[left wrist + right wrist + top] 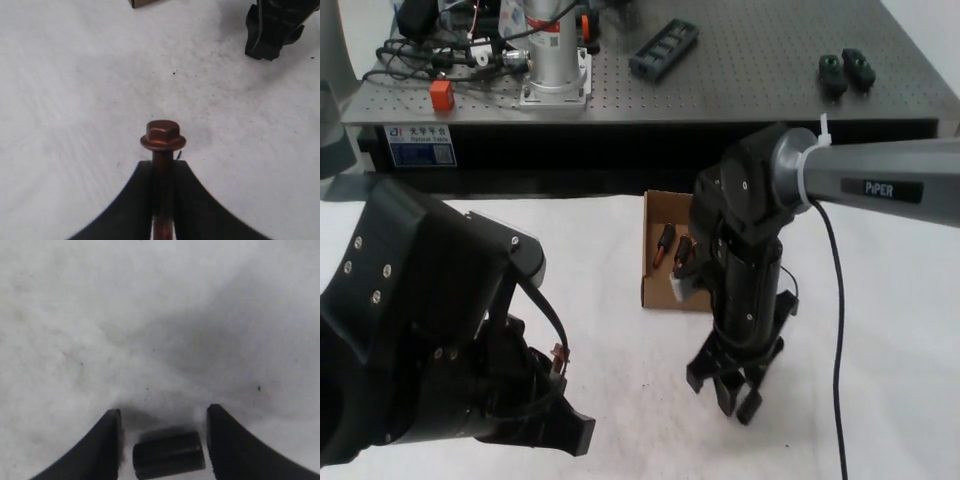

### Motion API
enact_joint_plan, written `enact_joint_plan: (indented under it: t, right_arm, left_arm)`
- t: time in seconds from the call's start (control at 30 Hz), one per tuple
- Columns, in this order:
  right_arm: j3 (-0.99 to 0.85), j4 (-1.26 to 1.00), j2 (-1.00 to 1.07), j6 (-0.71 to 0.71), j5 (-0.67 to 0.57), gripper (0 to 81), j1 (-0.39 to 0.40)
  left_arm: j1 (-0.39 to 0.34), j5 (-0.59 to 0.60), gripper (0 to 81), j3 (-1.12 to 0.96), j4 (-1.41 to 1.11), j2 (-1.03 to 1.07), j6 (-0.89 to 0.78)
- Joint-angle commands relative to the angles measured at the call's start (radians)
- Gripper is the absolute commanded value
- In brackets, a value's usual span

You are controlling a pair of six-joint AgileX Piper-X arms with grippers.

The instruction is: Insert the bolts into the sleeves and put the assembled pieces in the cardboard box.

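Note:
My left gripper (pixel 163 167) is shut on a copper bolt (pixel 163 137), whose hex head sticks out past the fingertips above the white cloth. In the high view the left arm (pixel 440 360) sits at the near left. My right gripper (pixel 164 415) is open and points down at the cloth, with a black sleeve (pixel 168 455) lying between its fingers (pixel 107 440). In the high view the right gripper (pixel 738 385) stands in front of the cardboard box (pixel 655 290). The box holds assembled pieces (pixel 667 243).
A grey perforated bench (pixel 720 70) runs along the back with a metal post (pixel 555 50), cables, an orange block (pixel 441 94), a black tray (pixel 663 48) and two black parts (pixel 845 72). The right gripper (pixel 272 27) appears in the left wrist view.

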Motion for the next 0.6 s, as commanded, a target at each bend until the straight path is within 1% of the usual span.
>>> enact_joint_plan:
  t: [0.0,0.1,0.23,0.4,0.5,0.57]
  right_arm:
    - [0.047,-0.017,-0.050,-0.016,0.019,38.6,0.001]
    - [0.132,-0.068,-0.108,0.034,0.023,38.6,-0.007]
    - [0.249,-0.150,-0.187,0.172,0.013,38.6,-0.013]
    - [0.315,-0.165,-0.208,0.269,0.003,38.6,-0.013]
    - [0.319,-0.193,-0.208,0.324,-0.035,38.6,-0.013]
    - [0.319,-0.232,-0.208,0.379,-0.127,38.6,-0.013]
  left_arm:
    - [0.003,0.007,0.7,-0.001,-0.003,-0.011,-0.008]
    - [0.003,0.042,0.7,-0.001,-0.003,-0.011,-0.008]
    - [0.003,0.052,0.7,-0.001,-0.003,-0.011,-0.008]
    - [0.003,0.066,0.7,-0.001,-0.003,-0.011,-0.008]
    - [0.003,0.108,0.7,-0.001,-0.003,-0.011,-0.008]
    - [0.003,0.113,0.7,-0.001,-0.003,-0.011,-0.008]
